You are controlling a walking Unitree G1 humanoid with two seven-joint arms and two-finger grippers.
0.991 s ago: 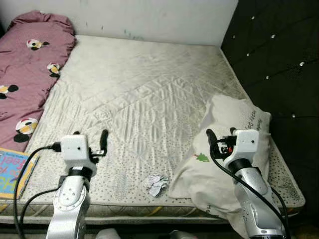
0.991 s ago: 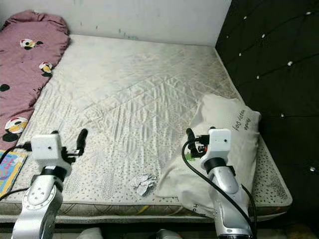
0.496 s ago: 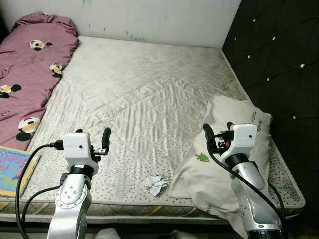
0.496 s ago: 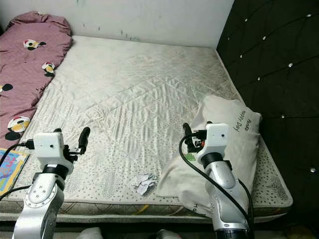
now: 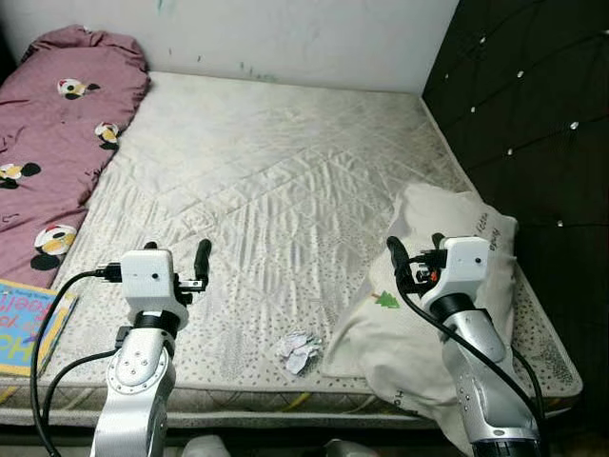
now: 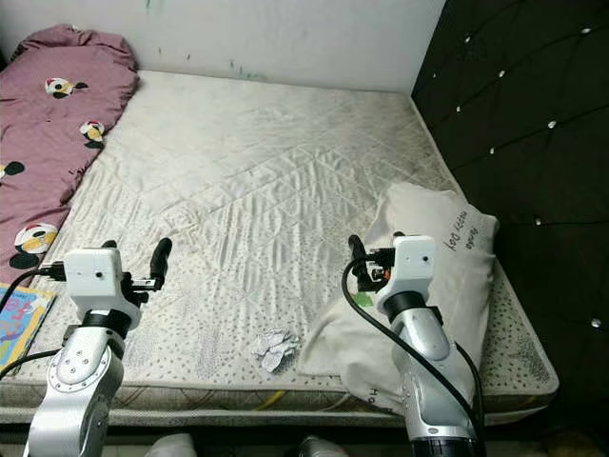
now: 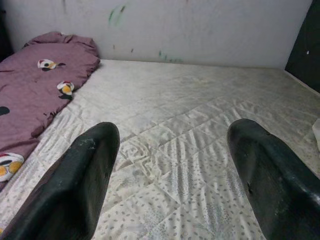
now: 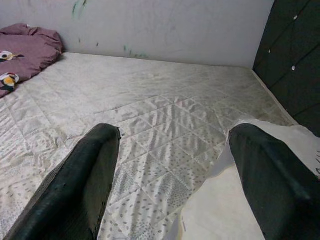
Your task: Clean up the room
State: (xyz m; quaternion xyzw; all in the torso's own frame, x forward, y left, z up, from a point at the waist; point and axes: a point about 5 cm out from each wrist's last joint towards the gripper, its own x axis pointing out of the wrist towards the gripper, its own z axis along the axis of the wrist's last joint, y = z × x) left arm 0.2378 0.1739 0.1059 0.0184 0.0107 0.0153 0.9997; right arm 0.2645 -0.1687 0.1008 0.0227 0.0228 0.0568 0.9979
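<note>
A crumpled scrap of white paper (image 5: pixel 298 350) lies on the quilted mattress (image 5: pixel 276 162) near its front edge. To its right a white pillow (image 5: pixel 395 347) with a small green print rests against the front right corner. My left gripper (image 5: pixel 176 253) hovers open over the front left of the mattress, left of the paper, holding nothing. Above the pillow's left edge, my right gripper (image 5: pixel 417 249) is open too. In the wrist views the left fingers (image 7: pixel 85 175) and right fingers (image 8: pixel 90 170) stand wide apart, pointing toward the far wall.
A pink blanket (image 5: pixel 48 143) with cartoon mice runs along the mattress's left side. A colourful book (image 5: pixel 24 324) lies at the front left. A black tufted headboard (image 5: pixel 533 114) bounds the right, a white wall (image 5: pixel 304 33) the far end.
The camera has shifted a little, so the bed sits slightly lower in the picture. Both grippers stay open in about the same places.
</note>
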